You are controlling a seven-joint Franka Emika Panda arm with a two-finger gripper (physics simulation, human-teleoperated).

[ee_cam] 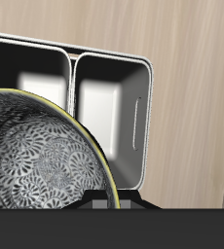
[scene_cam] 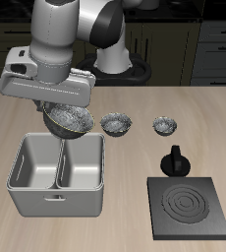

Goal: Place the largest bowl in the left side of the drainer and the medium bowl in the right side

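**Entry: largest bowl carried above the drainer's back rim**

- Drainer: grey two-compartment tub, both compartments bare; the landmark for all below.
- Largest bowl: off the table, hanging tilted just above the drainer's back wall, near the divider. It is held high, in my judgement so its rim clears the wall before it goes down into a compartment (which one it lines up with I cannot tell).
- Gripper: directly over the bowl; in the wrist view the bowl fills only the lower left and the gripper's jaws appear clamped on the bowl's rim, though the fingers themselves are hidden.
- Medium bowl: on the table, behind the drainer's back corner, not yet moved.
- Smallest bowl: farther from the drainer along the same row.
- Burner plate: flat and black, beside the drainer, well apart from it.
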